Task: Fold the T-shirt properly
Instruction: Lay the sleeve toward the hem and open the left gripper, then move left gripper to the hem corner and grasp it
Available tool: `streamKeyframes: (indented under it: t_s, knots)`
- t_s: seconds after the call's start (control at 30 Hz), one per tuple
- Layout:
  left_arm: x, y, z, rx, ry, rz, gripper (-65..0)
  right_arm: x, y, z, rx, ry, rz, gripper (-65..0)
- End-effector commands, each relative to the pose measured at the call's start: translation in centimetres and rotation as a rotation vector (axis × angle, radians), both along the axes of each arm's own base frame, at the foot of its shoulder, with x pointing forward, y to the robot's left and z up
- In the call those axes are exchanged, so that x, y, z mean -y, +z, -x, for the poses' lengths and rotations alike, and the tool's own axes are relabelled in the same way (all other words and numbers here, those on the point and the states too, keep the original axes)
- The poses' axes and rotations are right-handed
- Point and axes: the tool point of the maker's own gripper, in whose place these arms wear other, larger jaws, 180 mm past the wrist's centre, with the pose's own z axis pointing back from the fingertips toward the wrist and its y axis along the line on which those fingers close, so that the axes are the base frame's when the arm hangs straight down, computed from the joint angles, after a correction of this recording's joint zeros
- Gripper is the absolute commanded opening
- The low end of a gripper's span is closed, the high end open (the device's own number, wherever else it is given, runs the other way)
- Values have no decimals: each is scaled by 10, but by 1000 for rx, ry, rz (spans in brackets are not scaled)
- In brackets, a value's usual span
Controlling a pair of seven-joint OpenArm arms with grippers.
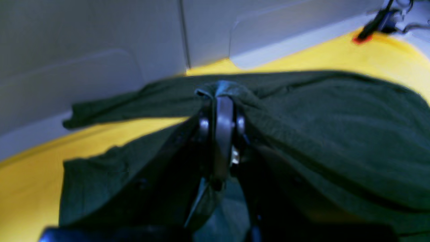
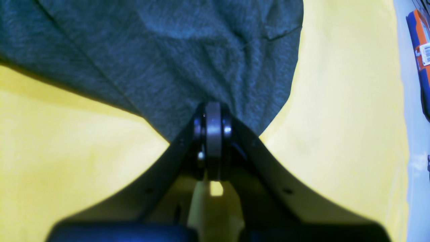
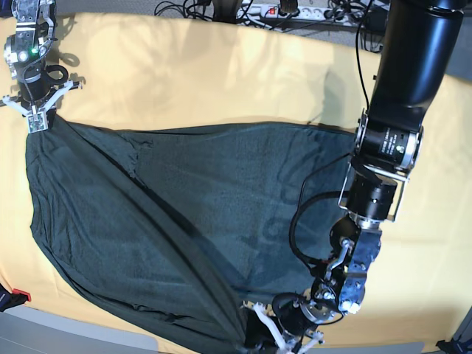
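Both pincers clamp the T-shirt point(image 3: 169, 221) stretched between them

T-shirt point(image 3: 199, 214) on yellow table point(image 3: 221, 81)

No text, brand or number can be read anywhere; the orange-and-blue object point(image 2: 418, 50) at the far right carries a white barcode label (its print is too blurred).
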Motion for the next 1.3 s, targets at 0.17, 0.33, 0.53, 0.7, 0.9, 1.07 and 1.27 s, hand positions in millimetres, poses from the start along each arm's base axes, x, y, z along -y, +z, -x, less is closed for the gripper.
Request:
streamKeyframes:
  t_s: [0.17,0.33,0.53,0.7,0.9,1.07,1.27]
  knots:
    - [-4,19,-4,51,15,26,-436,21,19,-12,60,-73,66,-463]
    - [-27,13,-7,24,47,-14,-225,29,42,-25,84,-82,115,-281]
    - [-63,-10,-1,-97,58,-81,-226,25,80,-40,133,16,173,-281]
    - [-80,-26,14,-200,-14,-116,-226,16,106,-47,114,130,193,-282]
    - [-84,-47,50,-370,-193,-150,-226,-18,79,-22,-52,367,102,-282]
    - [-81,-48,64,-418,-262,-129,-226,-17,75,-17,-80,384,105,-293]
    - [-80,-53,68,-448,-274,-131,-233,-11,64,-12,-122,392,104,-325]
